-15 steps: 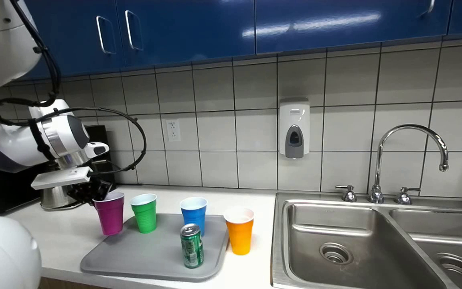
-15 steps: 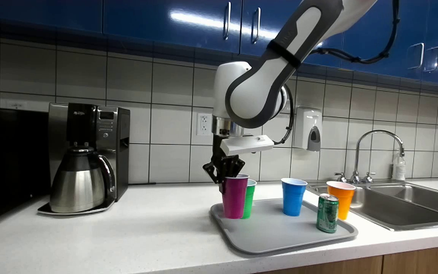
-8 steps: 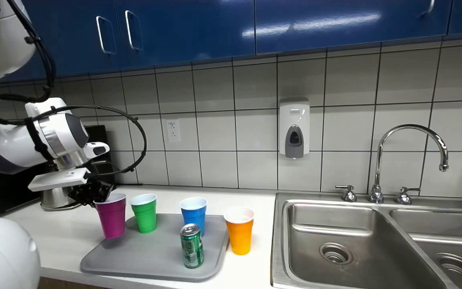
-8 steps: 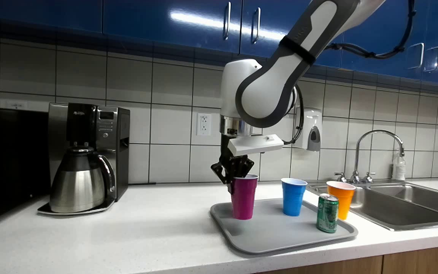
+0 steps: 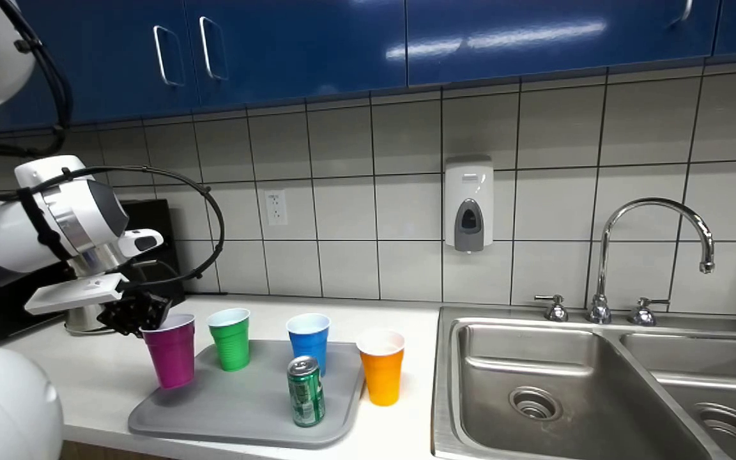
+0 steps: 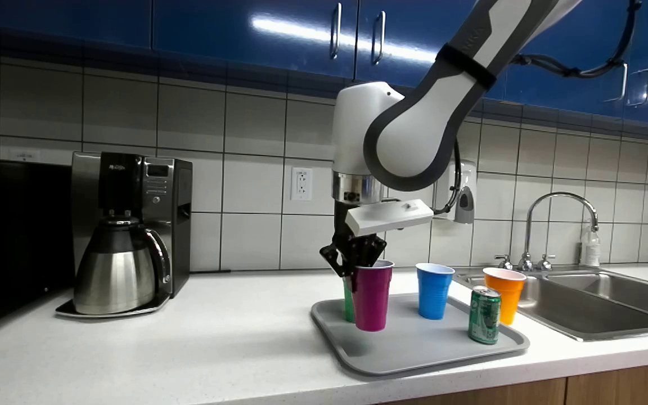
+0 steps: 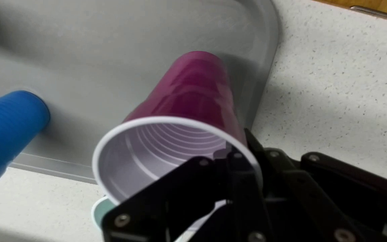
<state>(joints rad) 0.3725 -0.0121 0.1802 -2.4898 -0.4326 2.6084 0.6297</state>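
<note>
My gripper is shut on the wall of a magenta cup at its white rim, one finger inside the cup and one outside. In both exterior views the magenta cup is roughly upright over an end of the grey tray; its base seems slightly above the tray, though contact is hard to judge. Behind it stands a green cup, partly hidden in an exterior view where its edge shows. A blue cup and a green can stand further along the tray.
An orange cup stands at the tray's sink-side edge, by the steel sink with its tall faucet. A coffee maker is at the far end of the counter. The tiled wall runs behind, with blue cabinets overhead.
My gripper has carried the magenta cup away from the wall toward the counter's front. The green cup, hidden half a second ago in an exterior view, shows again there. Other cups and the can stay put.
</note>
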